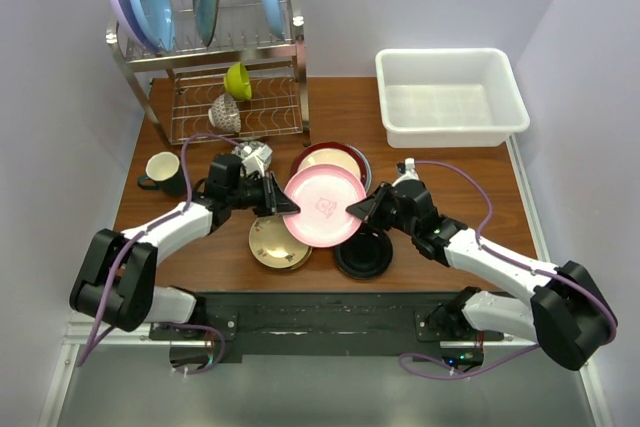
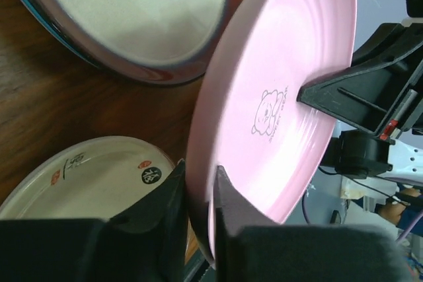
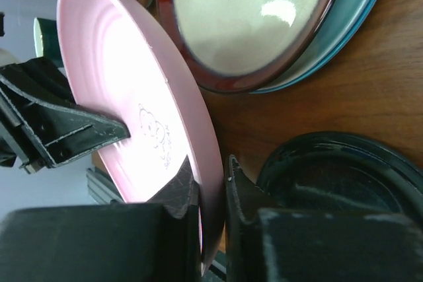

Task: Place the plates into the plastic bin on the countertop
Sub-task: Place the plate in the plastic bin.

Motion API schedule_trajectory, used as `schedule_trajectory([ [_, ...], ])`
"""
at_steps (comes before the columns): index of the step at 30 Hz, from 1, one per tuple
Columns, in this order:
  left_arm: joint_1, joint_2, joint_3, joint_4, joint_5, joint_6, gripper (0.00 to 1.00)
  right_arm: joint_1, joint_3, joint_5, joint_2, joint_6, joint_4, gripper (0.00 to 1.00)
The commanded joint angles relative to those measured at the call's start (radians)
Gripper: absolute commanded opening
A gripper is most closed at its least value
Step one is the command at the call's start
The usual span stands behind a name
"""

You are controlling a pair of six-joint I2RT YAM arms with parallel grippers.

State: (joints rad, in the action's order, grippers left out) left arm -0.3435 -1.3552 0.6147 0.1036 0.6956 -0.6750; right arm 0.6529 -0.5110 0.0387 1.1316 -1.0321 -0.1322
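A pink plate (image 1: 323, 205) with a small bear print is held tilted above the countertop (image 1: 340, 107), one gripper on each side of its rim. My left gripper (image 1: 287, 205) is shut on its left rim (image 2: 277, 97). My right gripper (image 1: 357, 210) is shut on its right rim (image 3: 125, 77). Below lie a gold-tan plate (image 1: 272, 244), a glossy black plate (image 1: 365, 255), and a maroon-rimmed cream plate (image 1: 335, 159) stacked on a teal one. The white plastic bin (image 1: 450, 97) stands empty at the back right.
A two-tier steel wire rack (image 1: 215, 47) at the back left holds blue and lilac plates, a lime-green bowl (image 1: 238, 80) and a patterned cup (image 1: 225, 115). A dark mug (image 1: 160, 172) stands at the left edge. White walls close in both sides.
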Motion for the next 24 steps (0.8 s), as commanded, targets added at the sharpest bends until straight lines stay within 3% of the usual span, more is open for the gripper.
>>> schedule_trajectory([
  [1, -0.028, 0.047, 0.008, 0.088, 0.050, 0.020, 0.41, 0.007, -0.006, 0.013, -0.016, -0.060, -0.072, 0.00],
  [2, -0.028, 0.050, 0.011, 0.079, 0.047, 0.023, 0.67, 0.008, -0.004, 0.009, -0.019, -0.059, -0.063, 0.00],
  [5, -0.028, 0.070, 0.019, 0.041, 0.021, 0.052, 0.87, 0.007, -0.004, -0.003, -0.039, -0.051, -0.043, 0.00],
  [12, -0.028, 0.117, 0.059, -0.066, -0.121, 0.120, 0.93, 0.008, -0.009, -0.008, -0.053, -0.040, -0.015, 0.00],
  [13, -0.028, 0.116, 0.071, -0.155, -0.160, 0.130, 1.00, 0.008, -0.012, -0.010, -0.058, -0.039, -0.009, 0.00],
  [18, -0.028, 0.125, 0.123, -0.323, -0.381, 0.186, 1.00, 0.007, -0.041, -0.037, -0.088, -0.010, 0.097, 0.00],
  [24, -0.028, 0.200, 0.106, -0.351, -0.461, 0.184, 1.00, 0.007, -0.106, -0.123, -0.157, 0.043, 0.267, 0.00],
])
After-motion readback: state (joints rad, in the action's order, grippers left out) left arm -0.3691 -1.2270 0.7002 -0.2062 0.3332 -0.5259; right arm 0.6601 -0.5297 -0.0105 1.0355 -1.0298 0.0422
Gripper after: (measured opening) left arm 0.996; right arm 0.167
